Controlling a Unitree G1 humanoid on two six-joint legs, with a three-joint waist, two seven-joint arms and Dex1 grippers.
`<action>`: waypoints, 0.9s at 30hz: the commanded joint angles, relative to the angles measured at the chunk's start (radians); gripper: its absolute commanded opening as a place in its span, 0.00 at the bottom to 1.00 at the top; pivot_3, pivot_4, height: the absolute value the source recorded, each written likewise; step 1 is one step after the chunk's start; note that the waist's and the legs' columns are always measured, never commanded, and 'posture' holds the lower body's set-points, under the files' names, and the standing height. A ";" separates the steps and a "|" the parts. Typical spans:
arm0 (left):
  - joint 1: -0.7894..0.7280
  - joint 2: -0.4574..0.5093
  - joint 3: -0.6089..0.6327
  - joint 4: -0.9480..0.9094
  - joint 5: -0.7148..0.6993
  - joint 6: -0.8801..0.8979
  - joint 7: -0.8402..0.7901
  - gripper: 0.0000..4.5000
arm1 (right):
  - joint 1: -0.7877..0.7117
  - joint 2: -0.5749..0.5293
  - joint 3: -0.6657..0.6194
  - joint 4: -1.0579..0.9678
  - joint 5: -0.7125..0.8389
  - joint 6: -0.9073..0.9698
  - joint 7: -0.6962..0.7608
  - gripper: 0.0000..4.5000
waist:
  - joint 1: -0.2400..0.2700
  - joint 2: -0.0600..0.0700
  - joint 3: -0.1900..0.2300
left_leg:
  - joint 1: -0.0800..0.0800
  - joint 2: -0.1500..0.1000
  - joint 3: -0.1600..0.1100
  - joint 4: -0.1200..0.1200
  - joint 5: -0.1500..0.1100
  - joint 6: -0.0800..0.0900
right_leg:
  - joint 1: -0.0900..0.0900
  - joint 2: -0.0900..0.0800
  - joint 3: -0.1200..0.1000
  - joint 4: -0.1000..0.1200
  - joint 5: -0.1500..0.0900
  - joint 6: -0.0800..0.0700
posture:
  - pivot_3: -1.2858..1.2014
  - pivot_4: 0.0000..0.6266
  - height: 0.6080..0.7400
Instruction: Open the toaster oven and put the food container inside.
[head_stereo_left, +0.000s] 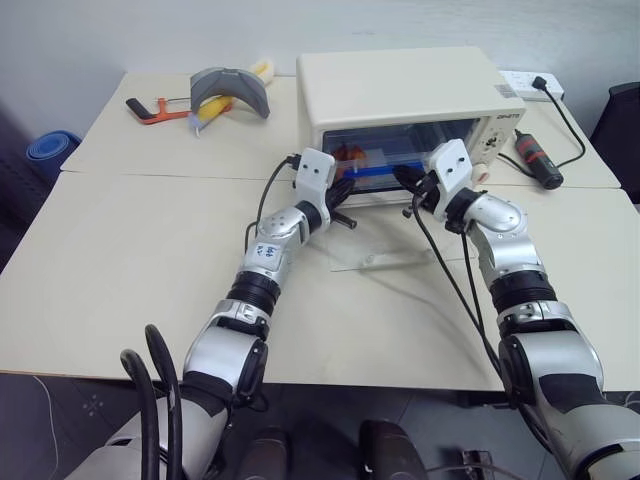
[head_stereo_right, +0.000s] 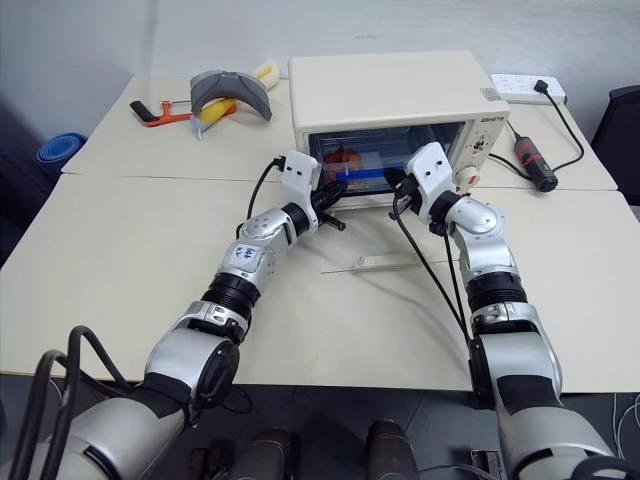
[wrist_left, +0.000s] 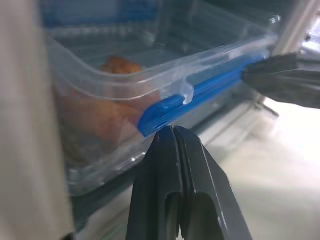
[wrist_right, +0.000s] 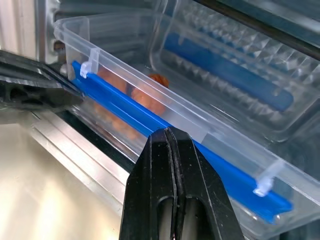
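At the far left corner of the desk (head_stereo_left: 150, 260) lies an orange tool (head_stereo_left: 152, 108), and next to it a grey curved thing (head_stereo_left: 232, 88) with a yellow bit (head_stereo_left: 262, 70) behind it. My left pincer (wrist_left: 172, 137) is pressed together, with its tips right at the blue clip (wrist_left: 200, 92) of the food container (wrist_left: 125, 95). The food container sits inside the toaster oven (head_stereo_left: 400, 90), which stands at the far edge of the desk with its glass door (head_stereo_left: 385, 255) folded down flat. My right pincer (wrist_right: 166, 137) is pressed together too, tips at the same blue clip. Right of the oven lie a black tool (head_stereo_left: 530, 158) and a white power strip (head_stereo_left: 532, 84) with a black cord (head_stereo_left: 572, 130). There is dark writing on the oven's front, too small to read
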 joint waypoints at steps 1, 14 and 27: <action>0.066 0.020 -0.041 -0.218 -0.062 0.078 -0.184 0.00 | 0.053 -0.029 -0.035 -0.138 0.070 0.047 0.085 0.00 | -0.001 0.000 0.000 | 0.000 0.000 0.000 0.000 0.000 0.000 | 0.000 0.000 0.000 0.000 0.000 0.000 | 0.52 0.24 1.00; 0.503 0.546 0.092 -0.839 -0.346 0.330 -0.693 0.38 | 0.448 -0.368 -0.160 -0.529 0.222 0.269 0.351 0.00 | 0.003 0.002 0.000 | 0.002 0.001 0.000 0.001 0.000 0.000 | 0.003 0.001 0.001 -0.002 0.000 0.000 | 0.52 0.24 1.00; 0.797 0.687 0.210 -0.980 -0.456 0.334 -0.808 0.99 | 0.302 -0.390 -0.118 0.157 0.057 -0.095 0.380 0.00 | -0.002 0.003 0.001 | 0.002 0.002 0.001 -0.001 0.000 0.001 | 0.003 0.000 0.001 -0.003 0.000 0.000 | 0.52 0.24 1.00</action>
